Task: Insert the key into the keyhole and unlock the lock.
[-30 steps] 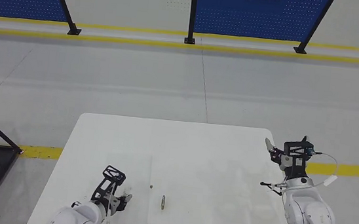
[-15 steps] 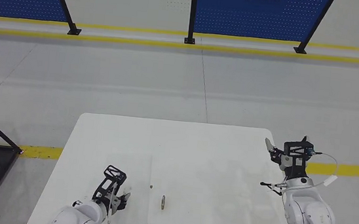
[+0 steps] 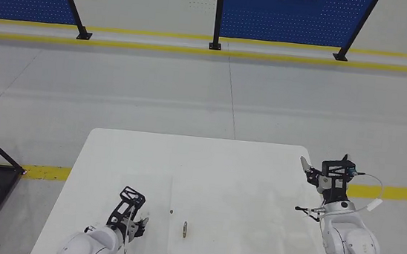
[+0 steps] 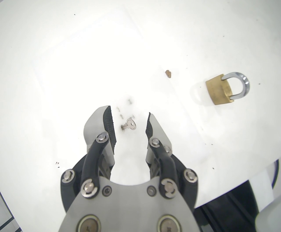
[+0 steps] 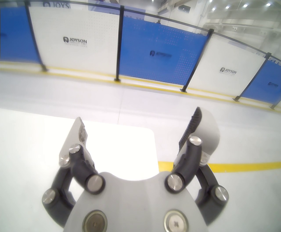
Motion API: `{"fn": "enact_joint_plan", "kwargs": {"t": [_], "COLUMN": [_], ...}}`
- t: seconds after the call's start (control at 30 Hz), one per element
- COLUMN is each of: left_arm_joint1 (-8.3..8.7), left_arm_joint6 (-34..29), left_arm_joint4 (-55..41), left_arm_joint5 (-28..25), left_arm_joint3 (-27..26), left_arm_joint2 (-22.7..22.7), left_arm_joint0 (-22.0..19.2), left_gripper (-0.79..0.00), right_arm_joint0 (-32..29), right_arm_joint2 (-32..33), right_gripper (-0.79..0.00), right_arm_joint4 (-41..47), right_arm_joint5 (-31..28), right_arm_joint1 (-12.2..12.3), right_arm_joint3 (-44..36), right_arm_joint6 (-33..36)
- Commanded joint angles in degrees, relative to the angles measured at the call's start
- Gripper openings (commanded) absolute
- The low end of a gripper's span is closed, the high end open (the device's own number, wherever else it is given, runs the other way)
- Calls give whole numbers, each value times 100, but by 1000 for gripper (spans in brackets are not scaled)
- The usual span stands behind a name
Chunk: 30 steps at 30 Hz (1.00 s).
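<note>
A small silver key (image 4: pixel 130 125) lies flat on the white table (image 3: pixel 221 174). My left gripper (image 4: pixel 129 111) hovers just above it, open, with one finger on each side of the key and nothing held. A brass padlock (image 4: pixel 220 92) with a silver shackle stands upright a short way off; in the top view the padlock (image 3: pixel 184 229) sits to the right of the left gripper (image 3: pixel 139 223). My right gripper (image 5: pixel 138 114) is open and empty, raised over the table's far right corner, and it appears as the right gripper (image 3: pixel 322 168) in the top view.
A small brown speck (image 4: pixel 168 73) marks the table between key and padlock. A faint line on the table runs close beside the padlock. Blue and white fence panels (image 3: pixel 216 9) stand far across the floor.
The left arm has edged slightly to the right near the table's front. The right arm has not moved.
</note>
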Motion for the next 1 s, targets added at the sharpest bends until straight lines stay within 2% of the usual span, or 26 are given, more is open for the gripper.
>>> {"fn": "enact_joint_plan", "kwargs": {"t": [0.0,0.5,0.97], "left_arm_joint1": [2,15,18], "left_arm_joint6": [8,-87,-125], "left_arm_joint4": [5,182,295], "left_arm_joint5": [-9,52,62], "left_arm_joint3": [10,-20,179], "left_arm_joint2": [6,101,219], "left_arm_joint0": [-6,18,-51], "left_gripper": [-416,-453,-496], "right_arm_joint0": [0,0,0], "right_arm_joint2": [0,0,0], "right_gripper": [0,0,0], "right_arm_joint4": [0,0,0], "right_arm_joint5": [0,0,0], "right_arm_joint1": [0,0,0], "right_arm_joint3": [0,0,0], "right_arm_joint6": [0,0,0]}}
